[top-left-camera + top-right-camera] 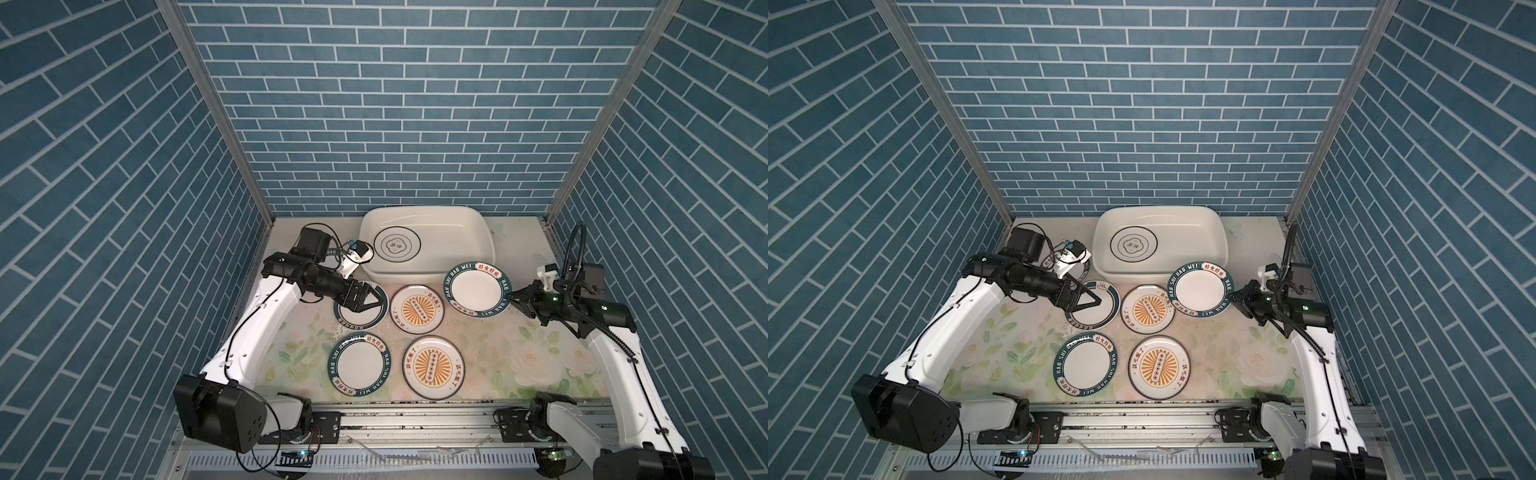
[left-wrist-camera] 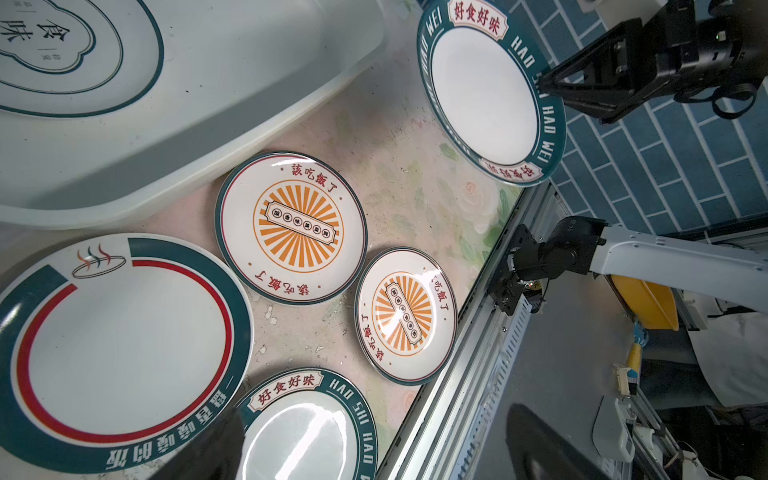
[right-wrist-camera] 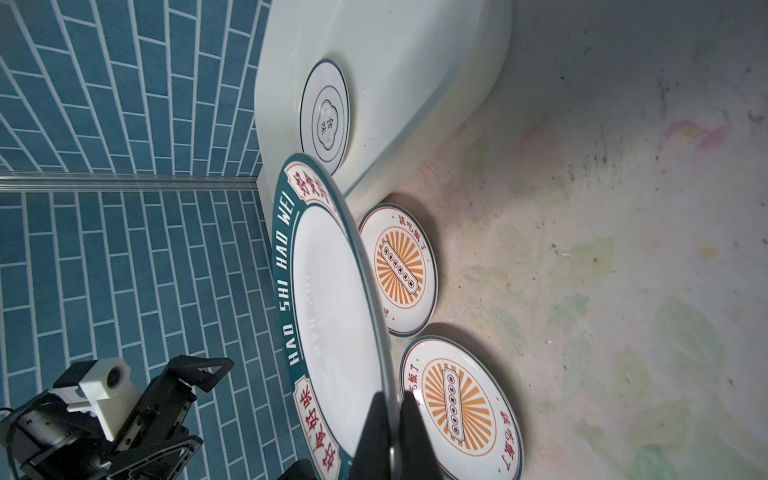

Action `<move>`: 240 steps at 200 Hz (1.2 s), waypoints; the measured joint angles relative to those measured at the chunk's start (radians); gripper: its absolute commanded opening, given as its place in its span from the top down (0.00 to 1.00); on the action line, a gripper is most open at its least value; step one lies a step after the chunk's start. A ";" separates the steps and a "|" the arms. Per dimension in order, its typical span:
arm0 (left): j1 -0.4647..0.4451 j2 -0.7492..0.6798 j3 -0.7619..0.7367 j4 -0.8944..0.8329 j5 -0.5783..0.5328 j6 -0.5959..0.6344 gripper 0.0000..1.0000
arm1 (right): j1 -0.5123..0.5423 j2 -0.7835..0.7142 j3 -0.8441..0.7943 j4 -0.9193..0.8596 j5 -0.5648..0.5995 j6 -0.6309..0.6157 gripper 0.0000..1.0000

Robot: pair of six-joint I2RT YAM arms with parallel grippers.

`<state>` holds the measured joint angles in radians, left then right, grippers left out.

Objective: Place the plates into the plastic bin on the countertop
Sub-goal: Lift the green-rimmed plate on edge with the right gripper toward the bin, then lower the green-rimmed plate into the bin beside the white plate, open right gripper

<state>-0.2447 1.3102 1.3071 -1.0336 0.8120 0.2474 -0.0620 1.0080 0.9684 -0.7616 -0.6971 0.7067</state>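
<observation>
Right tool is clamped shut on the rim of a teal-rimmed HAO SHI HAO WEI plate, which is tilted and apparently clear of the counter, just beside the near right corner of the white plastic bin. A black-ringed plate lies flat in the bin's left half. The left tool hovers open and empty over a red-arc plate, and two sunburst plates lie between the arms. The step in hand looks like the carry. Next, the plate must clear the bin's rim, level out over the free right half, then be lowered before release.
</observation>
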 measured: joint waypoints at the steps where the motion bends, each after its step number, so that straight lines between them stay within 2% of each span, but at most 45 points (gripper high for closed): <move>1: 0.000 -0.001 0.000 0.000 0.000 0.000 0.00 | 0.000 0.005 0.004 0.003 0.000 0.000 1.00; 85: 0.000 -0.019 0.002 -0.001 -0.027 0.000 0.00 | 0.010 0.413 0.244 0.180 -0.015 -0.029 1.00; 127: 0.000 -0.016 0.035 -0.005 -0.047 0.005 0.00 | 0.026 0.578 0.354 0.214 -0.019 -0.051 1.00; 189: 0.000 0.054 0.148 -0.013 -0.066 0.010 0.00 | 0.049 0.707 0.412 0.252 -0.026 -0.081 1.00; 240: 0.000 0.061 0.151 -0.013 -0.072 0.006 0.00 | 0.050 0.805 0.476 0.287 -0.026 -0.085 1.00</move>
<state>-0.2447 1.3712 1.4586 -1.0466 0.7403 0.2539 -0.0120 1.8133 1.4441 -0.4747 -0.7227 0.6212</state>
